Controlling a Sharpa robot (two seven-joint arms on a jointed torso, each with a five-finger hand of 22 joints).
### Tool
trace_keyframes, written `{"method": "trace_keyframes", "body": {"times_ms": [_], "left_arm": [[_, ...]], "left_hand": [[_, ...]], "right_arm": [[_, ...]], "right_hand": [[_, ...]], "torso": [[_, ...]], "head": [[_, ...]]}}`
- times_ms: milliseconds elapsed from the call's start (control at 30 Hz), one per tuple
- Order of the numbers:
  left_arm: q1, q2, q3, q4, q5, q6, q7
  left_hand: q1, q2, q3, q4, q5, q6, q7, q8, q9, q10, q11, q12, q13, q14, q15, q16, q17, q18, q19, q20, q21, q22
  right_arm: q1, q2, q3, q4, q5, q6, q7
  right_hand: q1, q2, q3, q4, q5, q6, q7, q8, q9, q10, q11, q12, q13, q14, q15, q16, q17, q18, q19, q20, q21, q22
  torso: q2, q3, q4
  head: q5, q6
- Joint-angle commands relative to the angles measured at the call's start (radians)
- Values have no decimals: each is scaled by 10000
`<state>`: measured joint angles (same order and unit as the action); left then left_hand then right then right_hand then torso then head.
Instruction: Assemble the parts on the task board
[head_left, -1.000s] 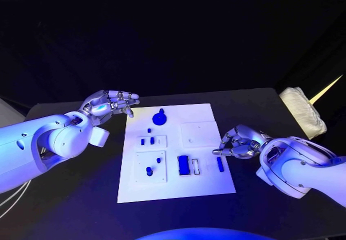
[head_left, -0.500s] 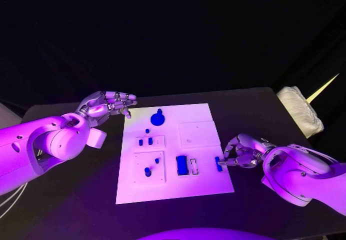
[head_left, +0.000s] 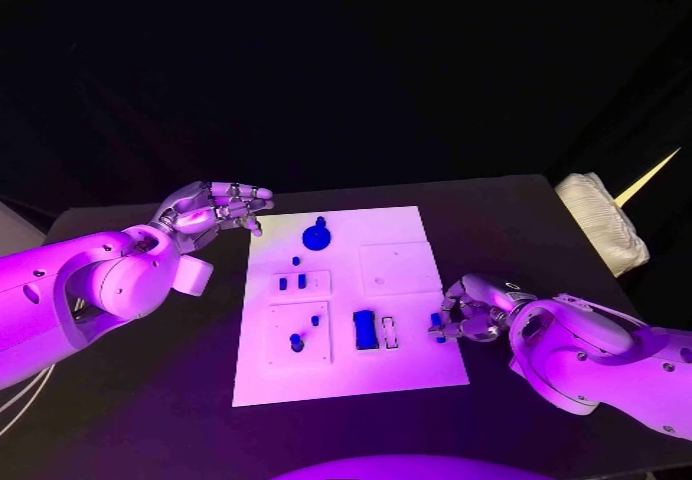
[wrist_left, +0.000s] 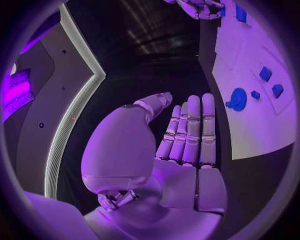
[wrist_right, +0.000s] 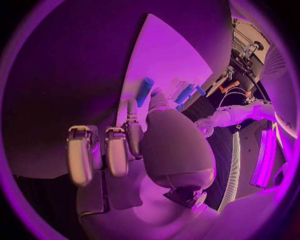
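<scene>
My right hand sits low at the right edge of the white rectangular task board, which lies flat in the middle of the black table. Its fingers are curled in, and their tips meet the small blue bar-shaped part that lies near that edge. In the right wrist view the same blue bar lies on the white surface just past my fingertips; whether I actually pinch it or only touch it I cannot tell.

My left hand hangs above the table beside the board's far left corner, apart from the board. Its fingers lie straight and close together with the thumb off to one side, and they hold nothing.

On the board, the round blue knob-like part sits near the far edge, towards the left. Nearer me are two small blue upright pieces side by side in a raised square panel. Closer still, another square panel holds a blue peg. To its right a larger blue block stands just beside a narrow white slot piece, between the peg panel and the bar at my right fingers.

A pale folded cloth lies at the table's far right edge.
</scene>
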<state>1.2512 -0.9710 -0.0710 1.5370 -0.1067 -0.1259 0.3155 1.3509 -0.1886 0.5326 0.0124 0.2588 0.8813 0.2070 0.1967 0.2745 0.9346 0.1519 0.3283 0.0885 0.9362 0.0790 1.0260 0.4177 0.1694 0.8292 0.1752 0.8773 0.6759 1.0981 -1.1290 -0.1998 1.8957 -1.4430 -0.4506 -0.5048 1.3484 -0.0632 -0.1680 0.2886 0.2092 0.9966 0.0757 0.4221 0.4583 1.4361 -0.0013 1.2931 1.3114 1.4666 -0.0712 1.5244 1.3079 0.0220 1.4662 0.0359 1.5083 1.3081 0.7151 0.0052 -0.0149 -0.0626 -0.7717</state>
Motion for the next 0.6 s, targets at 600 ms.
{"method": "trace_keyframes", "body": {"times_ms": [600], "left_arm": [[2, -37, 5, 51, 50, 150, 80]], "left_hand": [[26, 76, -65, 25, 27, 46, -6, 59, -43, -77, -17, 110, -20, -57, -2, -54, -36, 144, 136, -20, -99, -57]], "right_arm": [[-321, 436, -65, -210, -1209, 937, -817]], "right_hand": [[2182, -657, 3285, -13, 768, 601, -84, -480, -647, 7, -98, -162, 829, 842, -25, -6, 1781, -120, 910, -37, 131, 2481]], "torso": [[-6, -1, -11]], "head": [[36, -55]]}}
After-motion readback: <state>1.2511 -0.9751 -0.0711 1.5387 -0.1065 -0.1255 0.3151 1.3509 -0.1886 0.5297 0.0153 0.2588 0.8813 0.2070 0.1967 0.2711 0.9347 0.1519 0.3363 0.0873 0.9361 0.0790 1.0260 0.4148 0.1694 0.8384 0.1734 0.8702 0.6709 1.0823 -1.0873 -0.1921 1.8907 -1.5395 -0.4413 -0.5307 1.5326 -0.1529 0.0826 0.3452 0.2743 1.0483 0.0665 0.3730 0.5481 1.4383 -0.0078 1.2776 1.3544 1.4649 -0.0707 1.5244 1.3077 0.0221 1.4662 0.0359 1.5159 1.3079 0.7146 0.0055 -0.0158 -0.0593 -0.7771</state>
